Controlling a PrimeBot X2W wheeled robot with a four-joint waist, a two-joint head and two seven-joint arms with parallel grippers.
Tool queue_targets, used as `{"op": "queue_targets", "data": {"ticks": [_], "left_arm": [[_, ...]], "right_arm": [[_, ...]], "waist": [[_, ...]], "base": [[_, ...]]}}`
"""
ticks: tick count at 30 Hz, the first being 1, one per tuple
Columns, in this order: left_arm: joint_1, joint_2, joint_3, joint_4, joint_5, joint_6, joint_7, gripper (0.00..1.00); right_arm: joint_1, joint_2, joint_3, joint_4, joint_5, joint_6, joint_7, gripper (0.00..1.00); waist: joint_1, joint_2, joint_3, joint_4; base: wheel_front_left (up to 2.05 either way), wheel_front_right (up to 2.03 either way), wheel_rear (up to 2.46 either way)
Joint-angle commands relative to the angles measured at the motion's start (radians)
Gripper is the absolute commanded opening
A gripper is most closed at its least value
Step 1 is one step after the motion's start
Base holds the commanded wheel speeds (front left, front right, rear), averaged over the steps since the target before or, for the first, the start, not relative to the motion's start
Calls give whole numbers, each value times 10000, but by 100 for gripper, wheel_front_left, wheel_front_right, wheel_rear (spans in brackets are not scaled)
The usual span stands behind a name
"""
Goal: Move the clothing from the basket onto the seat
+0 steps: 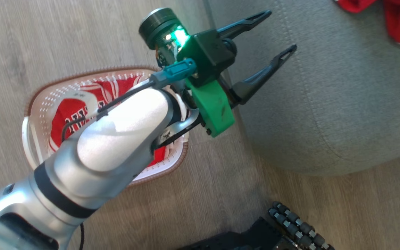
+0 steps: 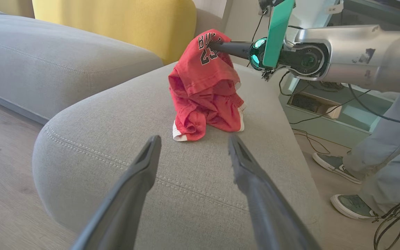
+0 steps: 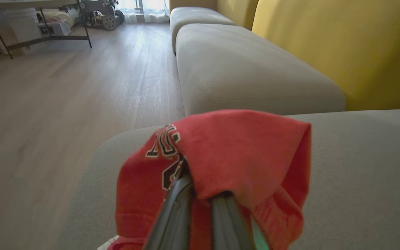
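Upper centre, the right tool (image 2: 222, 46) pinches a red jersey (image 2: 203, 86) slumped on the grey seat (image 2: 116, 114); the left tool (image 1: 282, 29) hangs spread (more jerseys (image 1: 69, 111) lie in the basket (image 1: 45, 104), left).

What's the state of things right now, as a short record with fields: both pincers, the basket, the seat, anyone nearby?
left pincer: open, empty, pointing at the seat
right pincer: shut on a red jersey, whose lower folds rest on the seat
basket: on the floor beside the seat, under the left arm
basket contents: red jerseys left inside
seat: grey cushion, the held jersey bunched on top
bystander: person's feet on the floor beside the seat
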Motion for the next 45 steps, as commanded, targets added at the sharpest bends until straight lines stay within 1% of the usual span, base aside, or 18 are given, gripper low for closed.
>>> {"op": "queue_targets", "data": {"ticks": [1,2,3,5,6,7,8,12,16,24,31,36,41,45], "left_arm": [[-418,-35,140,-253,109,-82,-95,100],[-471,-44,102,-224,112,-92,-112,100],[-570,-66,36,-169,112,-109,-142,100],[-638,-87,-10,-111,96,-120,-179,100],[-668,-96,-26,-88,85,-124,-196,100],[-694,-102,-41,-63,76,-128,-215,100],[-715,-107,-54,-38,65,-131,-234,100],[-762,-92,-91,59,17,-141,-305,100],[-771,-51,-105,157,-56,-148,-373,100],[-564,-17,-122,379,-198,-120,-571,100],[-99,239,-45,562,-386,26,-818,100],[360,460,108,600,-631,222,-988,100],[852,580,270,591,-888,468,-1211,100],[1205,721,390,585,-1014,688,-1372,100]], "right_arm": [[-64,-468,92,122,-201,71,144,0],[-144,-471,161,378,-285,71,232,0],[-291,-450,266,926,-391,71,435,0],[-426,-387,378,1437,-449,71,658,0],[-498,-351,441,1595,-466,71,681,13],[-558,-316,515,1720,-462,71,679,50],[-610,-288,604,1812,-430,71,666,100],[-714,-222,1047,2063,-249,71,779,100],[-827,-320,1417,2207,-44,71,900,100],[-793,-482,2126,2320,377,71,1357,100],[-442,-738,2973,1965,620,71,1587,100],[-146,-1074,3379,1535,793,71,1755,100],[155,-1353,3528,862,990,71,1691,100],[429,-1383,3428,251,1086,71,1369,100]], "waist": [[-2,0,263,172],[-2,0,328,200],[-2,0,444,256],[-2,0,509,294],[-2,0,538,307],[-2,0,560,318],[-2,0,579,329],[-2,0,586,322],[-2,0,490,287],[-2,0,-50,183],[-2,0,-1087,30],[-2,0,-1931,-39],[-2,0,-2781,13],[-2,0,-3384,125]], "base": [[0,0,0],[0,0,0],[0,0,0],[0,0,0],[0,0,0],[0,0,0],[0,0,0],[0,0,0],[0,0,0],[0,0,0],[0,0,0],[0,0,0],[0,0,0],[0,0,0]]}}
